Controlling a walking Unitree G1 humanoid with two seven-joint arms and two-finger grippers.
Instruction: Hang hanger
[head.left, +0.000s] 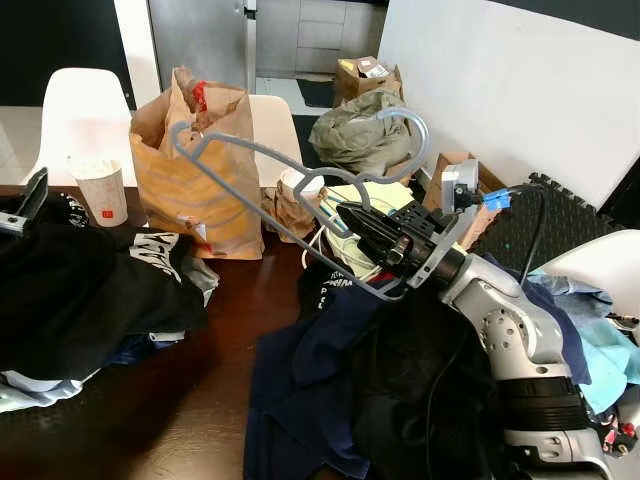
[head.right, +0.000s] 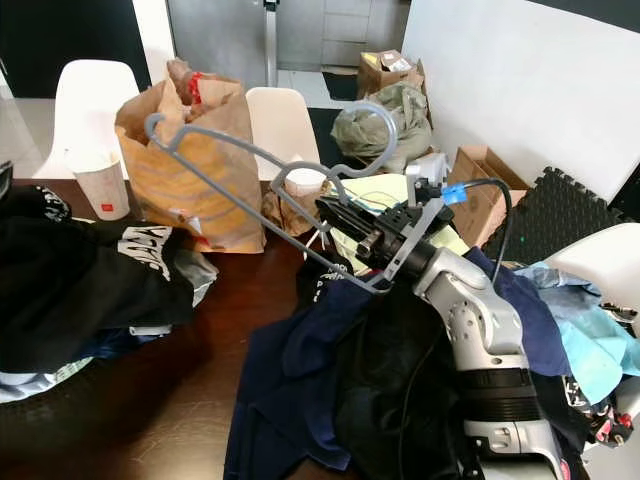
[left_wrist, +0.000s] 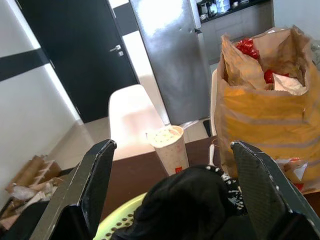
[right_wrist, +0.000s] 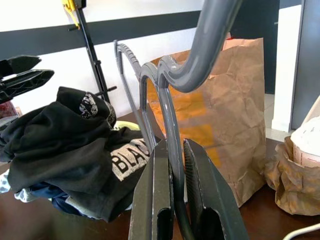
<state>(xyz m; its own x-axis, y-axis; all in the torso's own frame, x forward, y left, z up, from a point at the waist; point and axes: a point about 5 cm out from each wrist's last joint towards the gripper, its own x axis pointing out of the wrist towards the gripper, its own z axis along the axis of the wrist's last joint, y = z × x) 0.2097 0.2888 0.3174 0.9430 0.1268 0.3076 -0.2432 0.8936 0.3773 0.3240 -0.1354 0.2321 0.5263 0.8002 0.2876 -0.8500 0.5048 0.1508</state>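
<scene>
Hanger (head.left: 262, 190) was already off the surface, a grey plastic one held up in the air over the clothes, hook end pointing toward the white wall. The right gripper (right_wrist: 172, 165) had its fingers pinched tight on one of the thin bars near the neck, so the pickup part looked done to me. What was left was the actual hanging, and I honestly couldn't spot a rail or rod anywhere to put it on, so it probably had to go looking.

The left gripper (left_wrist: 172, 192) was low over the dark clothes pile (head.left: 70, 290), fingers spread wide with nothing between them.

Lots of clutter around: a brown paper bag (head.left: 195, 165) just behind the hanger, a paper cup (head.left: 100, 190) beside it, white chairs (head.left: 75, 115) behind the dark wooden surface (head.left: 190, 400), and a navy garment (head.left: 320, 380) heaped under the right arm. The bag sat close to the hanger's far end, so swinging it around could've clipped it.
</scene>
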